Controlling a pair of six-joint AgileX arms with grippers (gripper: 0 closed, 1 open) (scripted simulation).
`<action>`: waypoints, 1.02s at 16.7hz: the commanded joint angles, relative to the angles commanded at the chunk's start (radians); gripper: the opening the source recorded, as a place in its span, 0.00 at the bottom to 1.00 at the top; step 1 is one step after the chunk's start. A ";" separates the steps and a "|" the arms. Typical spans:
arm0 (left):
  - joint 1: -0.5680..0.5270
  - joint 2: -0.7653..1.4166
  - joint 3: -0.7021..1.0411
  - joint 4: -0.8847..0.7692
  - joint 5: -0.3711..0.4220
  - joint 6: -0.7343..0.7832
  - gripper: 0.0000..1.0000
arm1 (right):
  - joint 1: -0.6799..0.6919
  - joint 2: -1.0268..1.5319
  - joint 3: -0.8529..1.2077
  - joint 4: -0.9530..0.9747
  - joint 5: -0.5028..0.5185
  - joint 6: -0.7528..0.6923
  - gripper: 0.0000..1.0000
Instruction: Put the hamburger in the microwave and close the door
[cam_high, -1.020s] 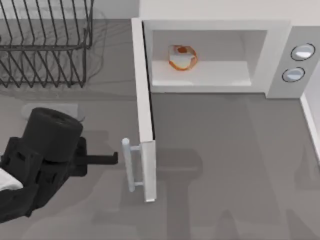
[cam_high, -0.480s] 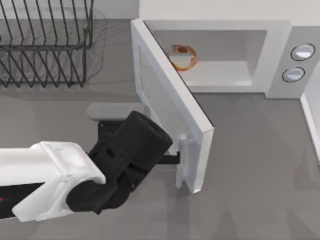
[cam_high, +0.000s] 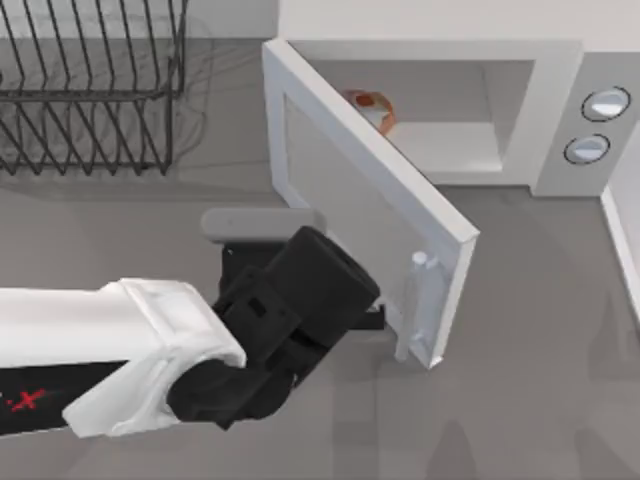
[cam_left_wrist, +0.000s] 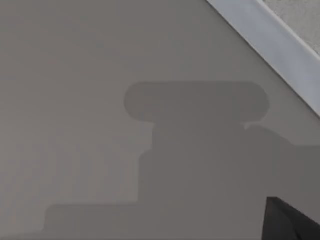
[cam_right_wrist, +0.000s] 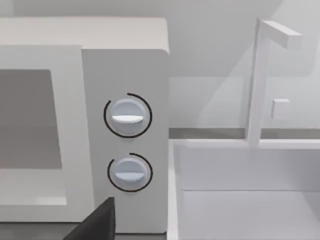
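Pressing beside the handle (cam_high: 418, 305), left gripper (cam_high: 375, 318), grip unclear, meets the half-closed door (cam_high: 350, 190).

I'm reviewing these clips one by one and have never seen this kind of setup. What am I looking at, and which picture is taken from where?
This is a simulated table with two robot arms. The top view looks down at a slant. There, the left arm, white with a black wrist, reaches in from the left, its left gripper against the outer face of the door beside the bar handle. The door stands half-swung. Behind it, inside the microwave, sits the hamburger. A black wire rack stands at the back left. The left wrist view shows grey table and shadow. The right wrist view faces the microwave's two knobs and a white sink; the right gripper shows as a dark tip.
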 joint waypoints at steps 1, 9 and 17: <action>-0.021 0.034 0.034 -0.016 -0.009 -0.018 0.00 | 0.000 0.000 0.000 0.000 0.000 0.000 1.00; -0.152 0.276 0.335 -0.144 -0.085 -0.161 0.00 | 0.000 0.000 0.000 0.000 0.000 0.000 1.00; -0.190 0.375 0.453 -0.219 -0.101 -0.204 0.00 | 0.000 0.000 0.000 0.000 0.000 0.000 1.00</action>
